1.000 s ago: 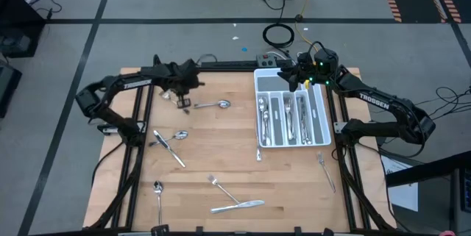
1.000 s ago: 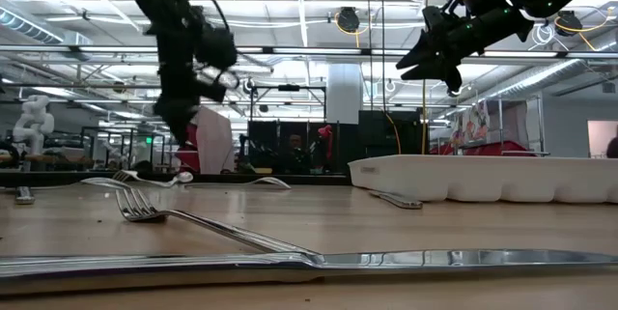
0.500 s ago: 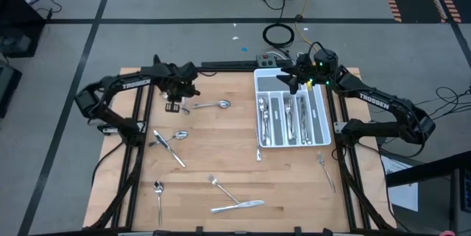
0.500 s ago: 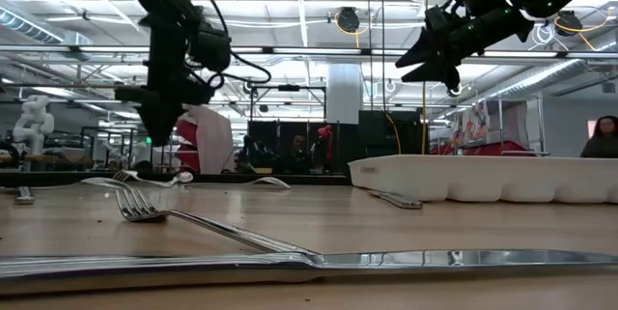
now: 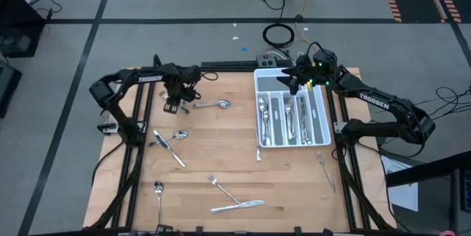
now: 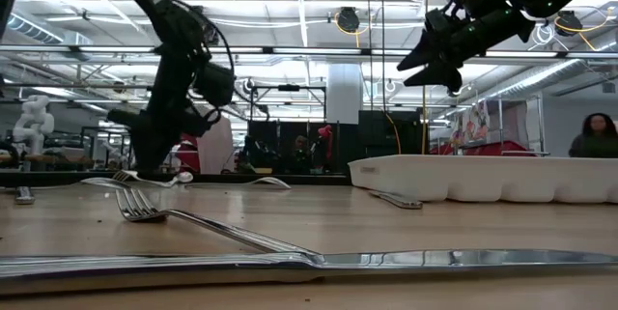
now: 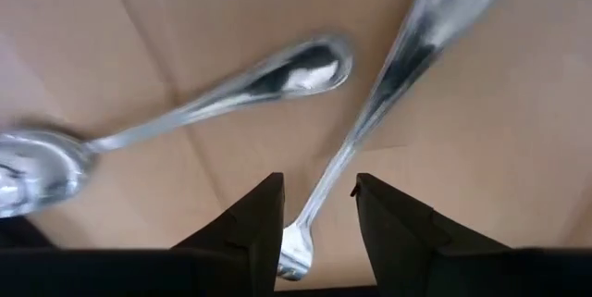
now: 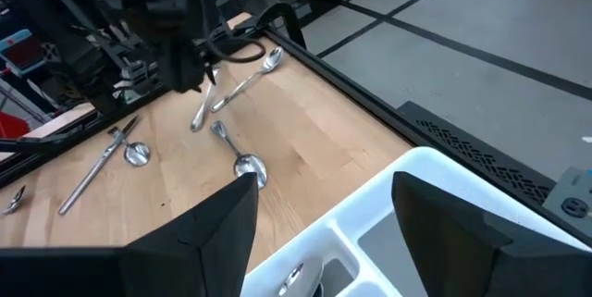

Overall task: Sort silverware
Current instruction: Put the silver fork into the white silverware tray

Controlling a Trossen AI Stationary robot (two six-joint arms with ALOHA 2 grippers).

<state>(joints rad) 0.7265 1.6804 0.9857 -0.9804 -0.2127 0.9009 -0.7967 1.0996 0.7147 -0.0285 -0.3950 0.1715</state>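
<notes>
Loose silverware lies on the wooden table: a spoon at the far left, and more pieces toward the near side. More silverware lies in the white tray at the far right. My left gripper is open, low over the table, pointing down. Its fingers straddle the handle end of one spoon, and a second spoon lies beside it. My right gripper hangs open above the tray's far end with nothing between its fingers. My left gripper's open fingers come from above and stand on either side of a spoon's handle end. I cannot tell whether either finger touches it. The spoon lies flat on the table.
A fork lies right of the tray's near end, and a small piece lies just off the tray's near left corner. A fork and a knife lie near the front edge. A person shows in the room behind the table.
My left gripper has opened. It has gone down toward the table and a little toward the left edge, and its fingers now stand around a spoon's handle end. My right arm has kept its place above the tray.
</notes>
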